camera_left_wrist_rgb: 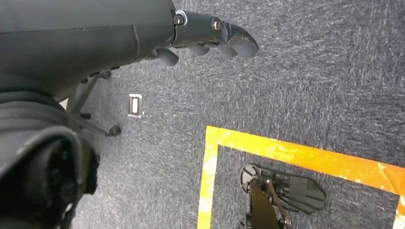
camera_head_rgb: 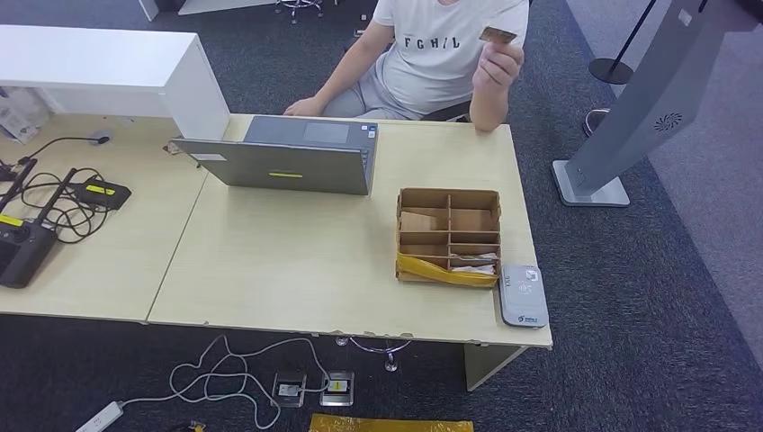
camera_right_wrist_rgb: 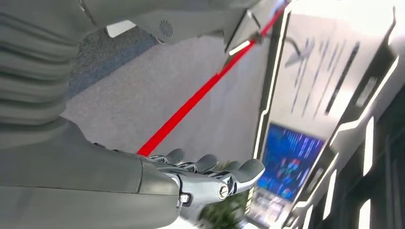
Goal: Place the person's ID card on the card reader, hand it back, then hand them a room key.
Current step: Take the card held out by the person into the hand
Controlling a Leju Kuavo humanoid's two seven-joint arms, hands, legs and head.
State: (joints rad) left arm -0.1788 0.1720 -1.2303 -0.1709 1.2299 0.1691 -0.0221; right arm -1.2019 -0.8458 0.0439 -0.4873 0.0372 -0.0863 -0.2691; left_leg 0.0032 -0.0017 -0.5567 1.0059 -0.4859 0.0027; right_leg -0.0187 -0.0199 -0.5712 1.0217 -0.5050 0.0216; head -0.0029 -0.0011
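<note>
Head view, left to right. A black device with antennas [camera_head_rgb: 22, 245] and coiled cables lies at the left end of the counter [camera_head_rgb: 270, 270]; a white box-shaped riser [camera_head_rgb: 108, 63] stands behind it. Near the centre, an open grey laptop [camera_head_rgb: 288, 162] faces away from the robot. To its right sits a compartmented cardboard organiser [camera_head_rgb: 448, 236] holding a few cards or papers (which of them is a room key cannot be told). Just beside the organiser's right front corner, at the counter's edge, lies the grey card reader [camera_head_rgb: 524, 294], with nothing on its top surface. Behind the counter sits a person in a white T-shirt [camera_head_rgb: 432, 45], one forearm propped on the far edge, the person's hand [camera_head_rgb: 497, 63] raised and pinching the ID card [camera_head_rgb: 498, 35] well above and apart from the reader. A grey kiosk stand [camera_head_rgb: 648, 99] occupies the carpet at far right.

Left wrist view. The left hand [camera_left_wrist_rgb: 210, 38] hangs over grey carpet marked with orange tape [camera_left_wrist_rgb: 286, 152]; its fingers are loosely curled and apart, grasping nothing.

Right wrist view. The right hand [camera_right_wrist_rgb: 210, 174] is released, fingers extended side by side and holding nothing, against a blurred background of a red barrier strap [camera_right_wrist_rgb: 200, 93] and a lit blue screen [camera_right_wrist_rgb: 291, 157].
</note>
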